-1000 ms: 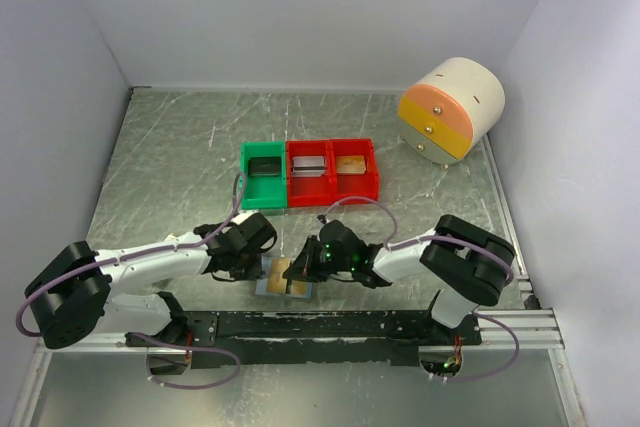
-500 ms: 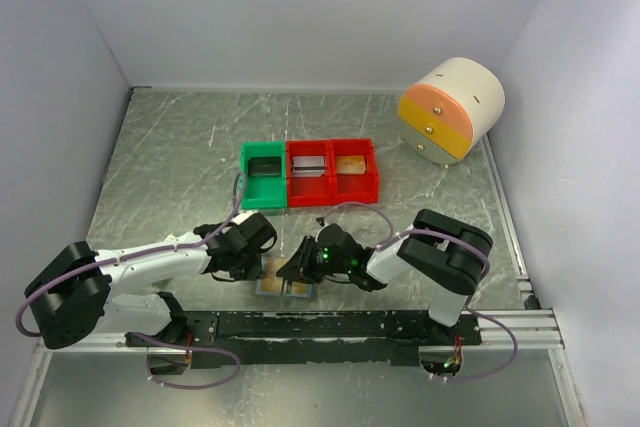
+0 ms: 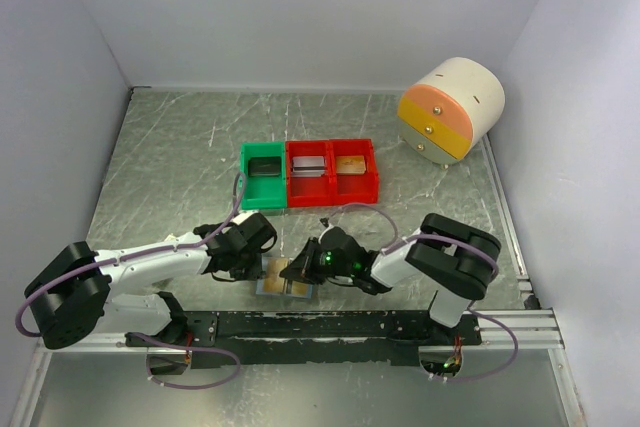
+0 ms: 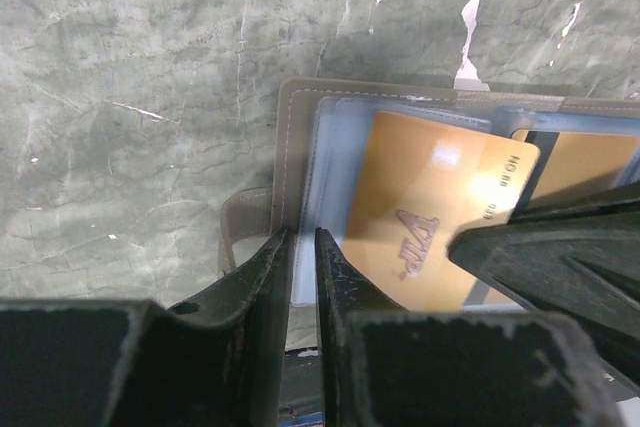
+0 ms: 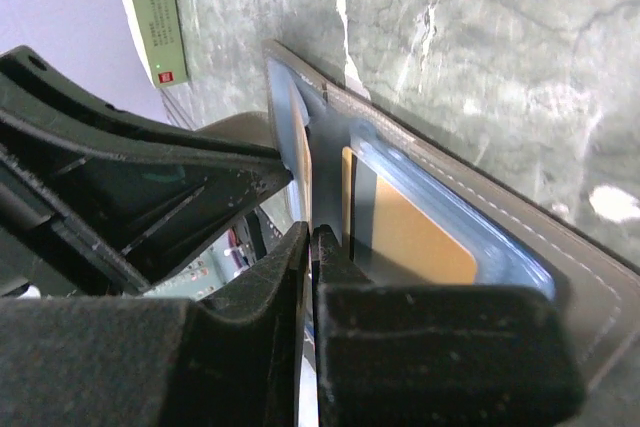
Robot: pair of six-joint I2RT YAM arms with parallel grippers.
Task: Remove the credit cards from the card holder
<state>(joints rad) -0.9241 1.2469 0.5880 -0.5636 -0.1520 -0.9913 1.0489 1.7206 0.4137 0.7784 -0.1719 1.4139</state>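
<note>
The flat grey folding card holder (image 3: pixel 284 278) with pale blue pockets lay open on the marbled tabletop (image 3: pixel 180 167) near its front edge, between both arms. The left tool (image 4: pixel 300 239) was clamped on the holder's left rim. The right tool (image 5: pixel 310 233) was closed at a pocket edge. Thin orange-tan credit cards (image 4: pixel 430 197) sat inside the pockets.
</note>
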